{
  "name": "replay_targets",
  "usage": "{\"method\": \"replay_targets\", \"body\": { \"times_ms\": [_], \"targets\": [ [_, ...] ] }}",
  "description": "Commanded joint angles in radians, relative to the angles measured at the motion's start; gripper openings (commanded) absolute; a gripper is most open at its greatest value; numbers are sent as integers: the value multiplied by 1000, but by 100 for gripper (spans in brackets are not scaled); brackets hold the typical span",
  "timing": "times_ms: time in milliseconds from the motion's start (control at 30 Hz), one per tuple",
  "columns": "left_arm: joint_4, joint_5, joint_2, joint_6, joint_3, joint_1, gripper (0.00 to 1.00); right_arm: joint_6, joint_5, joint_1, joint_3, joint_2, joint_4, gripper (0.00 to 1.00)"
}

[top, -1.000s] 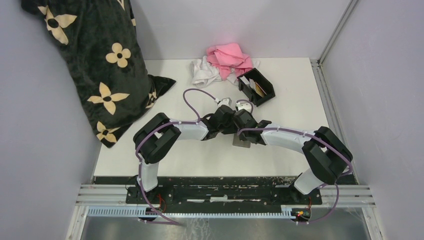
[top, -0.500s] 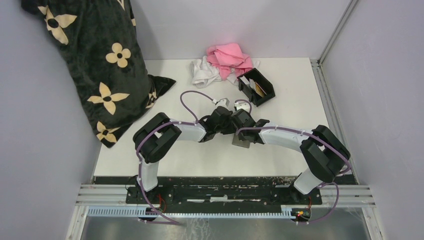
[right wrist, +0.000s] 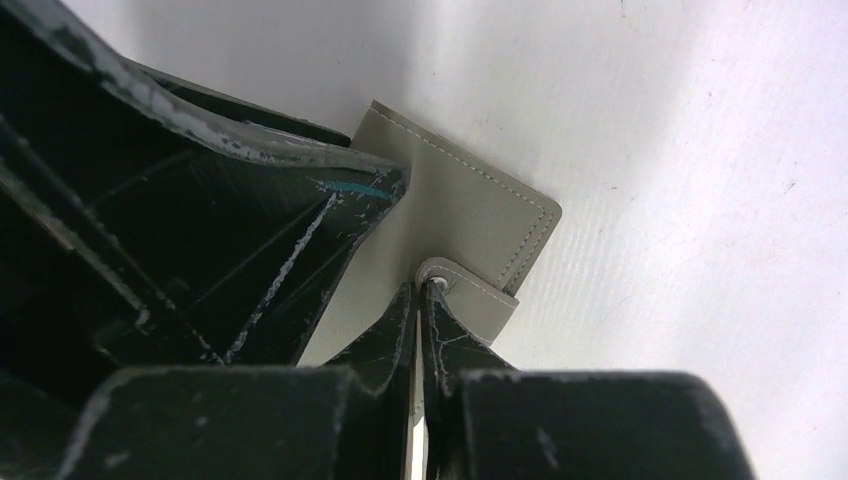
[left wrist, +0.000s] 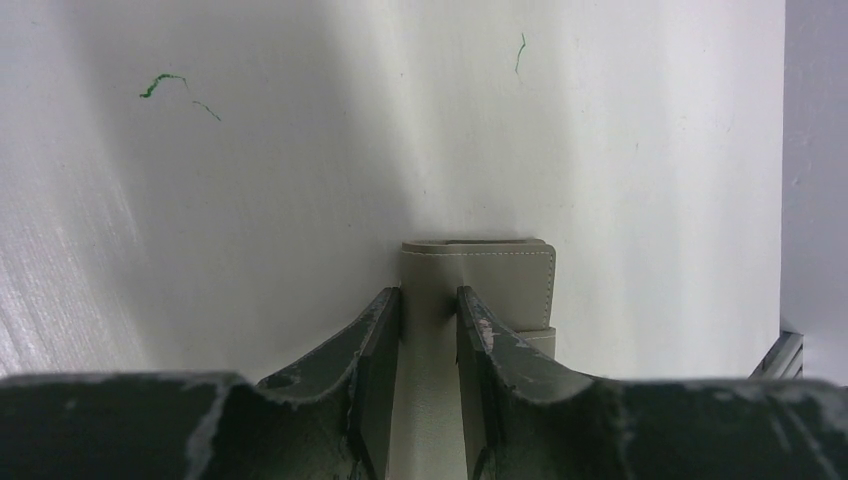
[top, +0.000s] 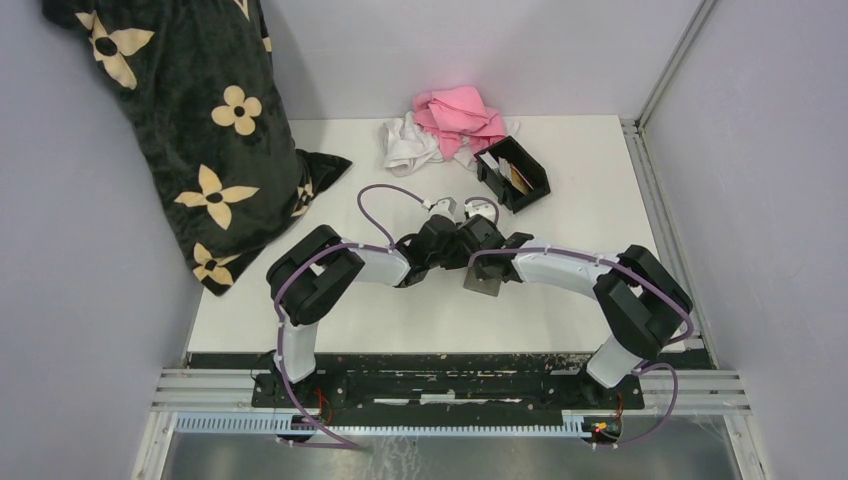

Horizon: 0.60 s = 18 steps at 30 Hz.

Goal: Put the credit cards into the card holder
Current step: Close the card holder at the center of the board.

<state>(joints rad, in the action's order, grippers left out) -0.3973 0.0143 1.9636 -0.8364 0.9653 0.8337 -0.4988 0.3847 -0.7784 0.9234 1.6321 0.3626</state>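
Both pincers grip the grey wallet [left wrist: 510, 280] on the bench [top: 600, 230]: left pincer [left wrist: 428, 305] just narrowed onto its edge, right pincer [right wrist: 422, 290] pinched tight on its tab [right wrist: 480, 290], so unfolding looks next; black box [top: 513, 175] stands well apart.

On the white counter [top: 560, 290], the left hand [top: 455, 252] and the right hand [top: 480, 250] are seen close together at the centre, over a grey wallet [top: 485, 284] partly covered by them. The black box is set well apart, towards the far edge, with credit cards [top: 518, 178] stood inside. A pink cloth [top: 458, 112] and a white cloth [top: 408, 143] are bunched just beside it, and a flowered cushion [top: 190, 120] is propped at the left
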Motion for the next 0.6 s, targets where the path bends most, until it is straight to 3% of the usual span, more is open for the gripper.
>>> {"method": "replay_targets", "body": {
  "times_ms": [0,567],
  "targets": [
    [212,-70,97,-9,-60,22,35,-17,-123,-18,23,59,10,5],
    [148,-96,113,-19,-91,21,33,-12,-271,23,34,98,11,4]
  ]
}}
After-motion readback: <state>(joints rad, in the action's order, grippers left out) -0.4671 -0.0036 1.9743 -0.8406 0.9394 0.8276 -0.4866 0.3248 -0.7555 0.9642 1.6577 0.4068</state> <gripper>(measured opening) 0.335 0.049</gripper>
